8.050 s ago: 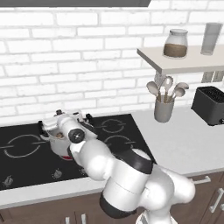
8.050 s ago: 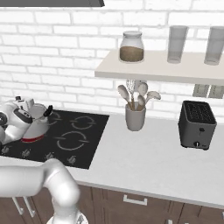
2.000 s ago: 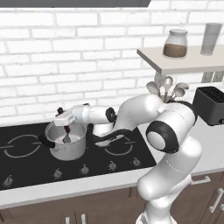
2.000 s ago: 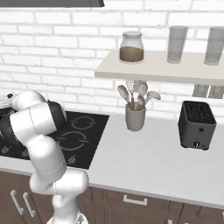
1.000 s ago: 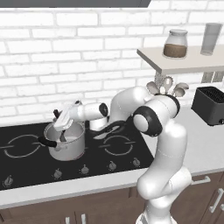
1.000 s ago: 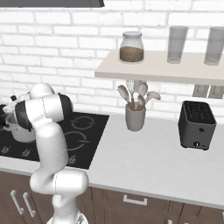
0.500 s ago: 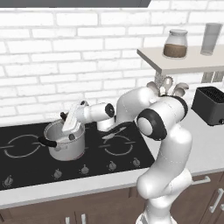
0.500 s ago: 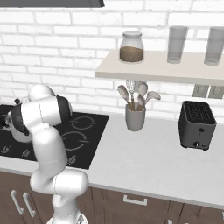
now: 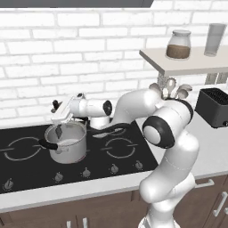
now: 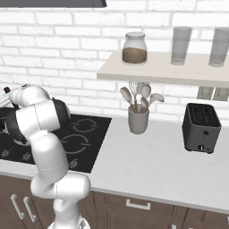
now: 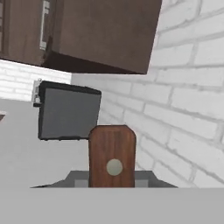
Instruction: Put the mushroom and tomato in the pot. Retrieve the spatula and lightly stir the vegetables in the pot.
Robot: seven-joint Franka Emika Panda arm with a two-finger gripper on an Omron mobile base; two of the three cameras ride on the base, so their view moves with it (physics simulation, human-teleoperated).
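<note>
The steel pot with black side handles stands on the black hob, left of centre. My gripper hangs just above its rim, shut on the spatula. The spatula slants down so that its small grey head dips inside the pot. In the hand view, the spatula's reddish-brown handle end with a grey rivet stands up between my fingers. The mushroom and tomato are hidden; the pot's wall covers most of its pale inside.
A dark long reflection of my arm lies on the hob right of the pot. On the grey counter, a holder of pale spoons stands beside a black toaster. The shelf above carries a jar and glasses. A brick wall runs behind.
My hand has risen slightly and swung a little over the pot, tilting the spatula, whose head stays inside. The pot has not moved.
</note>
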